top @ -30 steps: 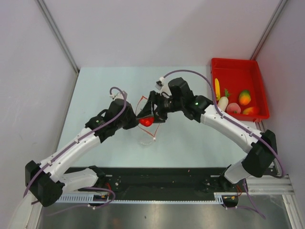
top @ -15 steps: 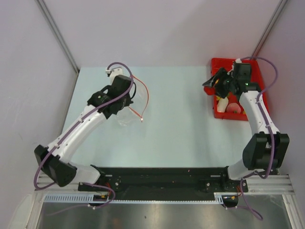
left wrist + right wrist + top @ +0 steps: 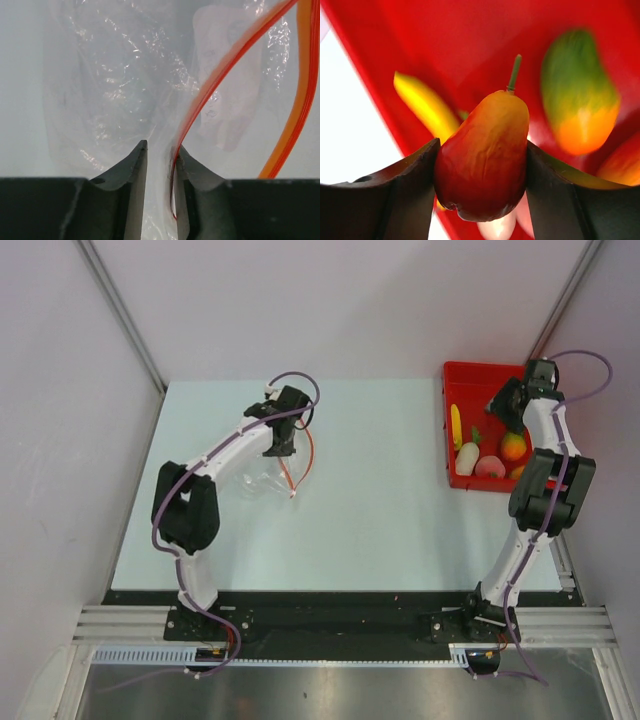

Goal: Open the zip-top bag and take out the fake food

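The zip-top bag [image 3: 262, 482] hangs crumpled and clear over the table, its red-orange zip strip [image 3: 303, 455] curling open. My left gripper [image 3: 283, 445] sits at the bag's mouth. In the left wrist view its jaws [image 3: 160, 147] stand slightly apart, with the bag's film [image 3: 115, 75] and strip [image 3: 220, 75] running between them. My right gripper [image 3: 503, 405] hangs over the red tray [image 3: 480, 375], shut on a red-orange pear-shaped piece of fake food [image 3: 482, 160] with a green stem.
In the tray lie a yellow piece [image 3: 456, 425], a white radish [image 3: 467, 457], a pink piece [image 3: 489, 467] and an orange-green fruit [image 3: 513, 445]. White walls close in the table on both sides and at the back.
The right arm has carried the red fruit from the bag at mid-table to above the tray. The left arm swung back-left with the bag, and its jaws have parted a little.
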Action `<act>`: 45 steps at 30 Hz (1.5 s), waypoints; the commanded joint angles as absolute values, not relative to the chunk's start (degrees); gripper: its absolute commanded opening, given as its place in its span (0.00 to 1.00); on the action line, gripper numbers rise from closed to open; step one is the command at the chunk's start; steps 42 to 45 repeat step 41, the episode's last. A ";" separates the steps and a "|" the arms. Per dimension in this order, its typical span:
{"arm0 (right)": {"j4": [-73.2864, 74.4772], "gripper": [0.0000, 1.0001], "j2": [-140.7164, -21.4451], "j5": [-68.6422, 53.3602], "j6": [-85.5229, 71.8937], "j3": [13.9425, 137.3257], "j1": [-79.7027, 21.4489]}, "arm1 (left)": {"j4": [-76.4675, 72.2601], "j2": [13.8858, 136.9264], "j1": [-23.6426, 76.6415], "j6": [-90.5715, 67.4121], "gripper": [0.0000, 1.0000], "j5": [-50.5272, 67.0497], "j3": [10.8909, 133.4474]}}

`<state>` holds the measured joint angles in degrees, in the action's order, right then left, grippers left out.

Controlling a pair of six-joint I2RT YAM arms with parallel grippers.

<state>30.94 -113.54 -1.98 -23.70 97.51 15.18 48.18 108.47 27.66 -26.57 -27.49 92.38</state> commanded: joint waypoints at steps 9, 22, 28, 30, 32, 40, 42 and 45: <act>42.36 0.85 -124.80 7.65 -18.11 112.15 15.38 | 45.52 101.88 26.37 -23.02 0.97 -14.42 98.26; 48.77 1.00 -114.47 10.02 -17.93 110.22 7.75 | 35.90 72.45 26.37 -30.75 0.99 15.80 81.85; 49.32 1.00 -96.71 0.58 -20.48 97.06 -2.71 | 13.32 51.09 26.37 -44.37 1.00 24.16 57.86; 47.64 1.00 -86.95 -5.69 -22.31 89.00 -5.09 | 10.47 45.12 26.37 -46.74 0.99 24.52 52.68; 46.50 1.00 -77.58 -14.39 -25.12 83.87 -7.64 | 8.62 41.94 26.37 -47.37 1.00 25.13 50.46; 49.93 1.00 -52.40 -16.52 -31.81 71.82 -13.98 | 5.38 36.22 26.45 -49.92 1.00 29.79 49.05; 49.49 1.00 -50.56 -16.87 -32.60 71.81 -13.97 | 3.62 34.82 26.46 -50.70 1.00 30.32 48.61; 49.49 1.00 -50.56 -16.87 -32.60 71.81 -13.97 | 3.62 34.82 26.46 -50.70 1.00 30.32 48.61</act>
